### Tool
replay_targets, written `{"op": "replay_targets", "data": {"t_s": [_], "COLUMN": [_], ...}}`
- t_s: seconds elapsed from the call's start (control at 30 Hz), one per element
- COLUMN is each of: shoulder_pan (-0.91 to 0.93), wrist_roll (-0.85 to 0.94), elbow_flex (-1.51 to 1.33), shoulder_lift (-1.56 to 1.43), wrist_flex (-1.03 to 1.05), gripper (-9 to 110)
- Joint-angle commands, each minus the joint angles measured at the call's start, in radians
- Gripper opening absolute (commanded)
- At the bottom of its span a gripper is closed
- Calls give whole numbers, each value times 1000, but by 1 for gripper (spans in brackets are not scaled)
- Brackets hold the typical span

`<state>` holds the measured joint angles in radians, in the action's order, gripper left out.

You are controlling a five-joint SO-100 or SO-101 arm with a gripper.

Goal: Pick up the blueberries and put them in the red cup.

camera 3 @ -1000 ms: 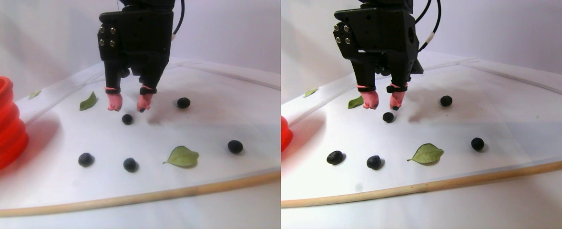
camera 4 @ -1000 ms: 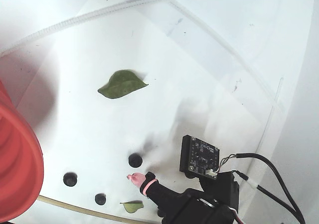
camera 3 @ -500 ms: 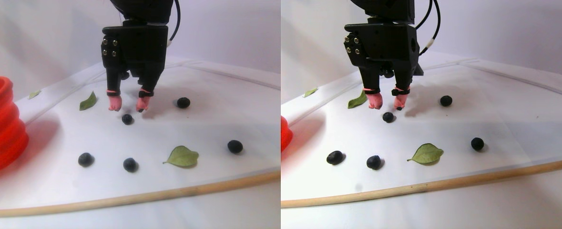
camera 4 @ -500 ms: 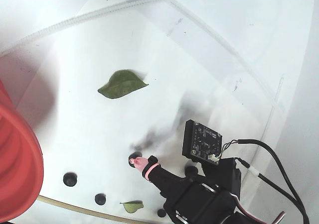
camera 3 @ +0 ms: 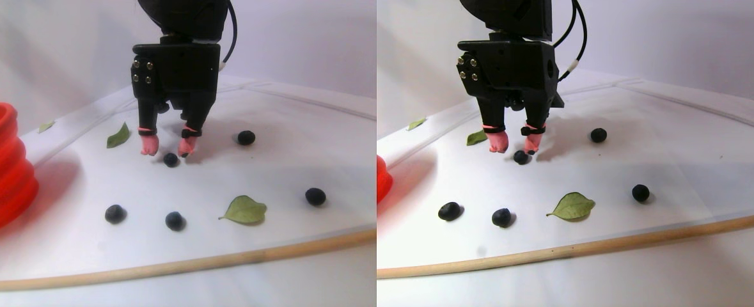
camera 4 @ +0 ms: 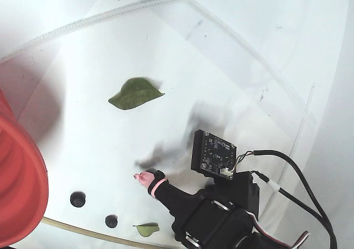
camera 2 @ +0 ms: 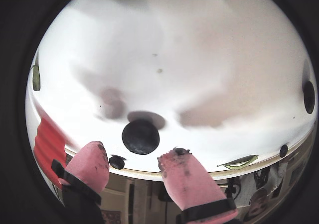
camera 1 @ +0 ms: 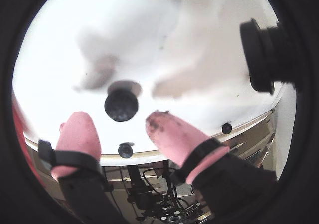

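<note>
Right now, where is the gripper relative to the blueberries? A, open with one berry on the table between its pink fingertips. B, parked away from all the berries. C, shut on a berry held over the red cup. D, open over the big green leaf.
A: in a wrist view the gripper is open, its pink fingertips flanking a blueberry that sits on the white table, casting a shadow.

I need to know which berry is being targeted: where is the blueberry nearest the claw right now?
In both wrist views the blueberry lies on the white board just ahead of the gap between the open claw and its pink fingertips, not yet gripped.
</note>
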<state>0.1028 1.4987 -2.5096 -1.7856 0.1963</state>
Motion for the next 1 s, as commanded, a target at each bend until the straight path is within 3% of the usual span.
{"op": "replay_targets", "data": {"t_s": [0.0, 0.97], "shoulder_pan": [-14, -5], "wrist_roll": [-3, 3], "elbow_flex": [12, 23], "shoulder_lift": [3, 100], "wrist_flex": [-9, -110], "gripper": [20, 17]}}
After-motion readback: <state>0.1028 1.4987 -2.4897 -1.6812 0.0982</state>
